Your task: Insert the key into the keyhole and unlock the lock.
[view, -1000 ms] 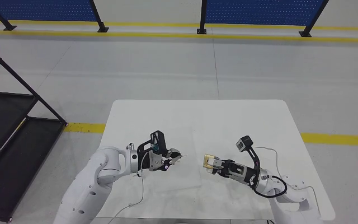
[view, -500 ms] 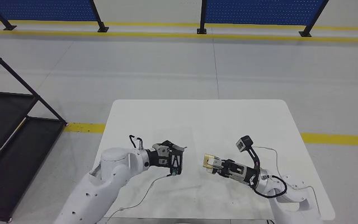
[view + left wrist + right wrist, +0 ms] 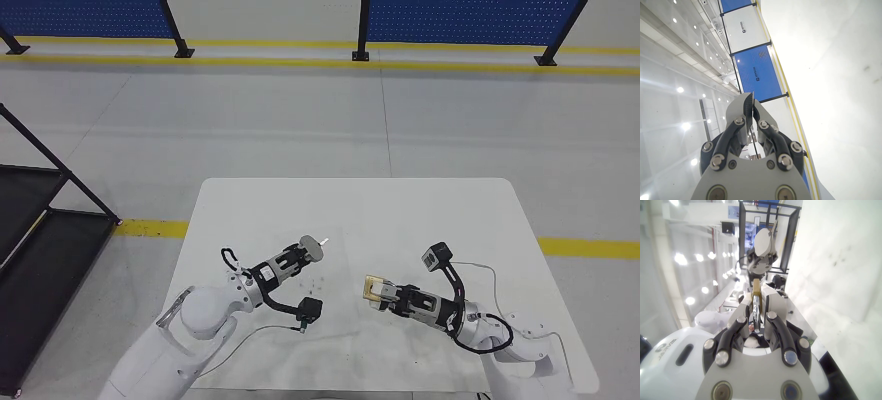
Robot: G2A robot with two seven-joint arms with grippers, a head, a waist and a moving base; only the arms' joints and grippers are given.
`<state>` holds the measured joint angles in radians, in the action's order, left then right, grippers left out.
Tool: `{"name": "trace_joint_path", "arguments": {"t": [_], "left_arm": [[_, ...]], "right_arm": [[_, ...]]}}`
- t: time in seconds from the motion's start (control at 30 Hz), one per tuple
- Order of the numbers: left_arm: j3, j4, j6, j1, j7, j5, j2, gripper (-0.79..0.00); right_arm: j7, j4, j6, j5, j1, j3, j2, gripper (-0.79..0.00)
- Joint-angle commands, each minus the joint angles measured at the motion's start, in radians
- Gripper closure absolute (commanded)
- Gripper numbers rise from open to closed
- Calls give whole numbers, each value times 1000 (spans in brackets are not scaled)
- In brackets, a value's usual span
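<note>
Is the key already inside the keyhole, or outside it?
Outside. The left gripper holds the key away from the lock in the right gripper, with bare table between them.

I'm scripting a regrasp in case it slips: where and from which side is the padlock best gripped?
I'd pinch the padlock across its two broad flat faces, as the right gripper does, coming from the end away from the key in the left gripper. The thin, flat body seats squarely that way and leaves the facing end free.

Overhead camera above table (image 3: 420, 210) — wrist cameras close, sideways.
</note>
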<state>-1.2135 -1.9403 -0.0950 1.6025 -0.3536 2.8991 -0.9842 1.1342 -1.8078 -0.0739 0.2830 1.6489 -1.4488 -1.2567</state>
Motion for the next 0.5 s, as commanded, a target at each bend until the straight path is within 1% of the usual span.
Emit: {"name": "trace_joint_path", "arguments": {"t": [0.0, 0.27, 0.33, 0.37, 0.43, 0.47], "left_arm": [[0, 0, -2, 0, -1, -1, 0, 0], [0, 0, -2, 0, -1, -1, 0, 0], [5, 11, 6, -8, -43, -22, 0, 0], [9, 19, -7, -25, -101, 6, 3, 0], [7, 36, 22, -52, -165, 7, 6, 0], [15, 47, 27, -69, -237, 15, 8, 0]], "right_arm": [[0, 0, 0, 0, 0, 0, 0, 0], [0, 0, 0, 0, 0, 0, 0, 0], [0, 0, 0, 0, 0, 0, 0, 0], [0, 0, 0, 0, 0, 0, 0, 0], [0, 0, 0, 0, 0, 0, 0, 0], [0, 0, 0, 0, 0, 0, 0, 0]]}}
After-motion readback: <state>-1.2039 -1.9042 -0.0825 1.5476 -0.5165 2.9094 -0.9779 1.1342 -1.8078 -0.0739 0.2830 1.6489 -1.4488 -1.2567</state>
